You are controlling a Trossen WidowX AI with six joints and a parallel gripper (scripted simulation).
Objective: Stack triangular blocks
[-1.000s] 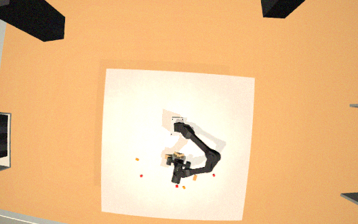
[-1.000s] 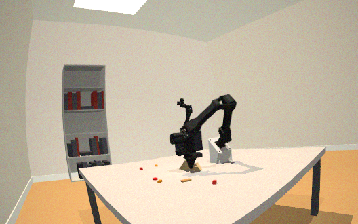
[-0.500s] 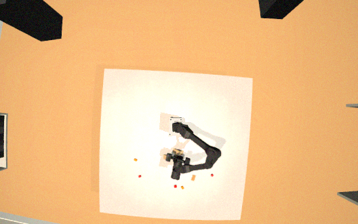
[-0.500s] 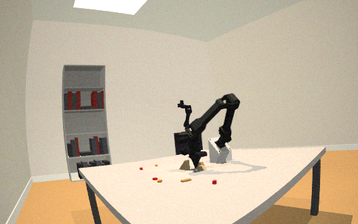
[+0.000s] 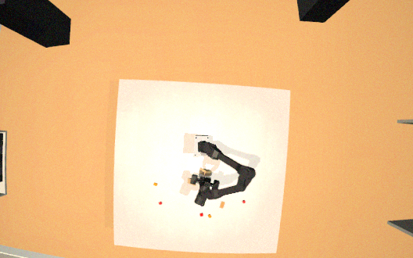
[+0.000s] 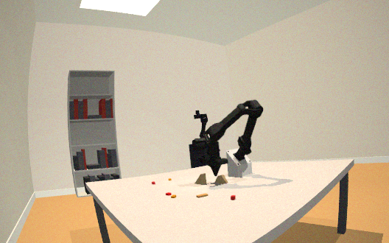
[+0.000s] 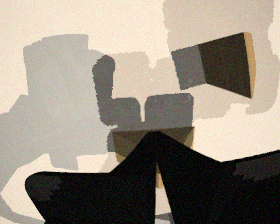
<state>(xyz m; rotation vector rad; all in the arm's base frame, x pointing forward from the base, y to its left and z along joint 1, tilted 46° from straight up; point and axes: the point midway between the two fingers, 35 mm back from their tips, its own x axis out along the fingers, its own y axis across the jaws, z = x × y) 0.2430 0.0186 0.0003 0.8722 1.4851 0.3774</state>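
Note:
Two tan triangular blocks stand apart on the table. One block [image 5: 189,180] [image 6: 201,180] is on the left in the top and exterior views. The other block [image 5: 205,171] [image 6: 221,180] is to its right, nearer the arm's base. In the wrist view one block [image 7: 226,65] stands free at the upper right, and one block [image 7: 124,142] is partly hidden behind the fingers. My gripper [image 6: 215,174] [image 7: 153,137] is shut and empty, pointing down close to the right block. Whether its tips touch that block I cannot tell.
A flat orange piece [image 5: 222,204] [image 6: 202,195] lies in front of the blocks. A red cube [image 5: 243,202] [image 6: 233,197] lies to its right. Other small red and orange pieces lie left and in front on the table [image 5: 141,117] [image 6: 273,199]. The white arm base [image 6: 234,168] is behind.

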